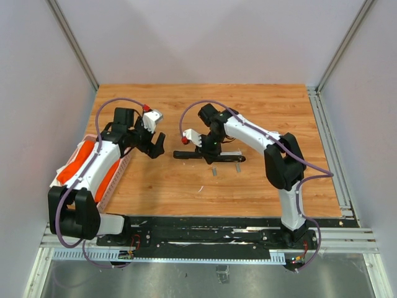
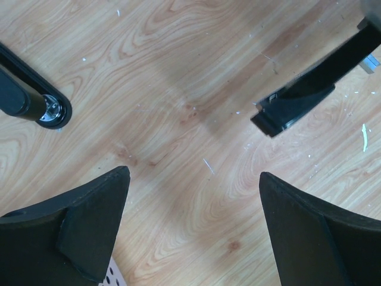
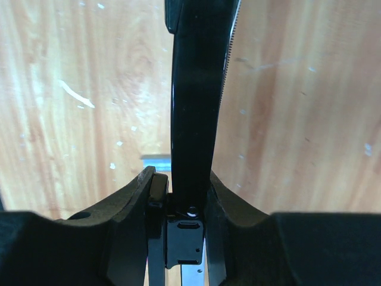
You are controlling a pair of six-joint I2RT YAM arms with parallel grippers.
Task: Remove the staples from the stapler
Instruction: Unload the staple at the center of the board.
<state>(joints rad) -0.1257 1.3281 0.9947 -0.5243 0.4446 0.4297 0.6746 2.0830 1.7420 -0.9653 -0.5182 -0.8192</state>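
Two short silvery-grey staple strips (image 1: 213, 171) lie on the wooden table (image 1: 273, 112), just on the near side of a long black stapler (image 1: 208, 155). Right gripper (image 3: 189, 179) has its jaws clamped on that stapler. Left gripper (image 2: 193, 185) hovers beside it, jaws spread wide, holding nothing.

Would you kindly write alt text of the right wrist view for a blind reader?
The right tool is shut on a black stapler, whose glossy body runs straight up the frame. Beneath it lies a wooden table, and a small silvery strip peeks out at the stapler's left.
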